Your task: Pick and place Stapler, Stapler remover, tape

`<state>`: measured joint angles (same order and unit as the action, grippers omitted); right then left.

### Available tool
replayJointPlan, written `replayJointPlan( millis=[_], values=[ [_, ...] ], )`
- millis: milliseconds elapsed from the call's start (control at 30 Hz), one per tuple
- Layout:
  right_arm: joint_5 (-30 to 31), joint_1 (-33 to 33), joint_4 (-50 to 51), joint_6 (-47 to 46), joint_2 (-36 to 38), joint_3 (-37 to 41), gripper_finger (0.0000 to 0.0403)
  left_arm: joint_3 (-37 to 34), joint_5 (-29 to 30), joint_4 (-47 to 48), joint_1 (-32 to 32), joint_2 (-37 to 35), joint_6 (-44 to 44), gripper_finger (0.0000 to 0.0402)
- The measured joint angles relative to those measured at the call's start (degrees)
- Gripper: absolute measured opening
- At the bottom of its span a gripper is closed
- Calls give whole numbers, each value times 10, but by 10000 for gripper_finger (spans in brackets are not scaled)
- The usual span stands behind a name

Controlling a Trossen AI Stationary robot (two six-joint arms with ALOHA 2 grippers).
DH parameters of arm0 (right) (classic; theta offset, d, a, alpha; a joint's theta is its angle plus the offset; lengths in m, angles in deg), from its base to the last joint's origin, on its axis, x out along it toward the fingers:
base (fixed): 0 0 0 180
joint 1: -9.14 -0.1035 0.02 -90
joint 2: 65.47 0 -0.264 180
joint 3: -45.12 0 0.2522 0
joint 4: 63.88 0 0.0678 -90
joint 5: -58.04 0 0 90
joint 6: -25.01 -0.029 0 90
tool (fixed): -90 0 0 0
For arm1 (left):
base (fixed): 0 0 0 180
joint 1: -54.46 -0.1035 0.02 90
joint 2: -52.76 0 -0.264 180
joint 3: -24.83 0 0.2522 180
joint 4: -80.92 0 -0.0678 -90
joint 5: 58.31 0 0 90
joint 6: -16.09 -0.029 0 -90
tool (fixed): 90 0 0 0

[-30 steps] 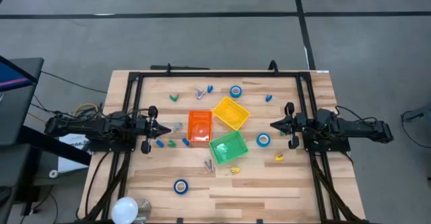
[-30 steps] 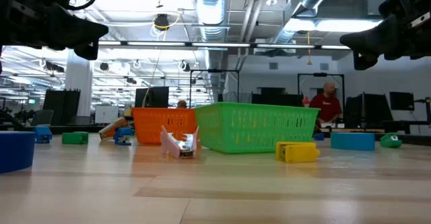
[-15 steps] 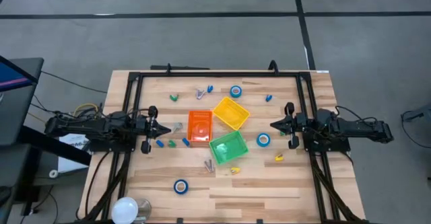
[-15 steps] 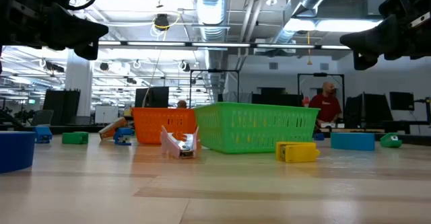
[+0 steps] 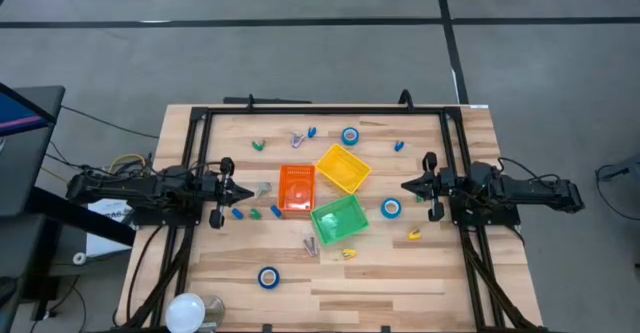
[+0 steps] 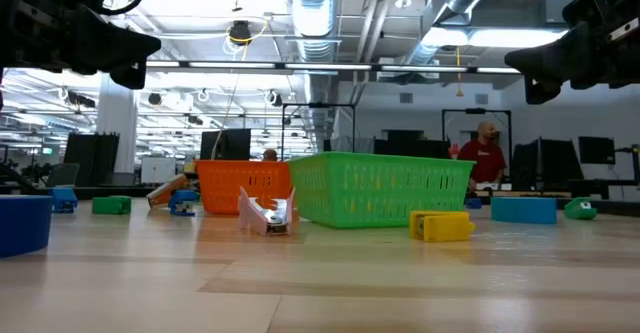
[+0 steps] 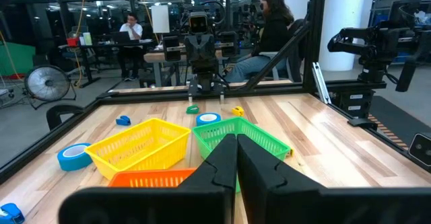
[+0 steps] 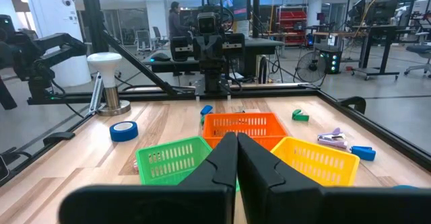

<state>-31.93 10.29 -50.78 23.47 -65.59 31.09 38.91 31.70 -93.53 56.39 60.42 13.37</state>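
Observation:
Three blue tape rolls lie flat on the table: one at the far side [image 5: 350,135], one right of the green bin [image 5: 391,208], one near the front [image 5: 268,277]. Small staplers and stapler removers lie scattered, among them a clear one [image 5: 310,244], a yellow one [image 5: 414,235] and a green one [image 5: 258,144]. My left gripper [image 5: 243,192] hovers shut and empty left of the orange bin [image 5: 296,188]. My right gripper [image 5: 407,185] hovers shut and empty right of the yellow bin [image 5: 343,168]. Both are well above the table in the low view.
The orange, yellow and green bins [image 5: 339,218] stand together mid-table. A black frame [image 5: 320,111] runs around the table's edges. A white round lamp-like object [image 5: 190,311] stands at the front left corner. People sit in the room beyond the table [image 7: 269,22].

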Motion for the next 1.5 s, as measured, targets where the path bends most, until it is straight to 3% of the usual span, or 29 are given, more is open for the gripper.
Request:
replayJointPlan(
  millis=[1500],
  values=[
    [0,0,-35,0,0,0,1,0,0,0,0,0,0,4]
  ],
)
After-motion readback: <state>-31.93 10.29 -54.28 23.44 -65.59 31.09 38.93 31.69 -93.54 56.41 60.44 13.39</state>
